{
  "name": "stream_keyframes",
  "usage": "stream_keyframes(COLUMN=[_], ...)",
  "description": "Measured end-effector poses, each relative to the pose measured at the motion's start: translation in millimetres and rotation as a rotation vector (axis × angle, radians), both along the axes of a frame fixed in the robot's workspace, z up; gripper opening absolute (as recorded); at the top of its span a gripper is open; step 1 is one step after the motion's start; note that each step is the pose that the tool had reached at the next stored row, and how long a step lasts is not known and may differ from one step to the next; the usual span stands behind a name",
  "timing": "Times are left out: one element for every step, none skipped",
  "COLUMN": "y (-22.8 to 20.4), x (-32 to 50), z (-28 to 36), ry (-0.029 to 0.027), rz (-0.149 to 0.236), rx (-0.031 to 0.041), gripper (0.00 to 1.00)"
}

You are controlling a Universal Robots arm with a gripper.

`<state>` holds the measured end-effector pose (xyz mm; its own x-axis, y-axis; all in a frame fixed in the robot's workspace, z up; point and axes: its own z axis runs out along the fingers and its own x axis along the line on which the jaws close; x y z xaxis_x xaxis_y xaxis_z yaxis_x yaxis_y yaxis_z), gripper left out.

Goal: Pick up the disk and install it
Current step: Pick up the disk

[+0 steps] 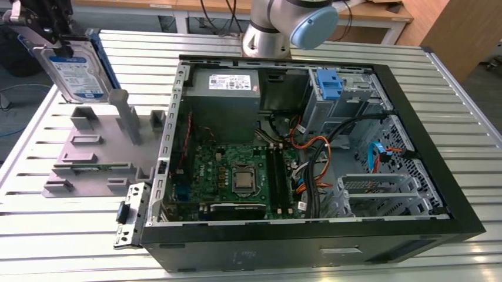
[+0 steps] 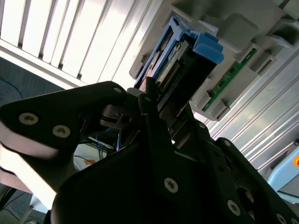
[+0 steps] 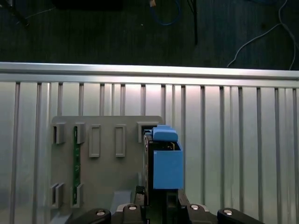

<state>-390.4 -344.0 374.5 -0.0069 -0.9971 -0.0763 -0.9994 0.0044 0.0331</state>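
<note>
In the exterior view the frame's edge cut off the gripper (image 1: 56, 36), and its fingertips were hard to make out. It was clamped on the disk (image 1: 74, 73), which stood upright above the grey slotted rack (image 1: 94, 153) at that view's left. The disk was flat silver metal in a blue plastic frame. The table (image 1: 47, 235) was ribbed metal.

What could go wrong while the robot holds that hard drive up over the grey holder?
The gripper pinches the hard drive by its top edge alone, so it might slip or swing and drop onto the grey holder. The holder's tall post stands close beside the drive and could catch it. Loose cables cross the open computer case; the drive could snag there.
</note>
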Motion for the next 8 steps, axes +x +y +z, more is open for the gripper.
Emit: stream_keyframes(y=[0.0,0.0,0.0,0.0,0.0,0.0,0.0,0.0], x=[0.0,0.0,0.0,0.0,0.0,0.0,0.0,0.0], z=[3.6,6.1,7.9,10.0,12.5,14.7,16.7,18.5], ry=[-0.0001,-0.0001,0.0,-0.0001,-0.0001,-0.0001,-0.0001,0.0], rz=[0.0,0.0,0.0,0.0,0.0,0.0,0.0,0.0], rx=[0.0,0.0001,0.0,0.0001,0.0001,0.0,0.0001,0.0], gripper=[0.35,0.35,0.35,0.35,0.35,0.35,0.35,0.35])
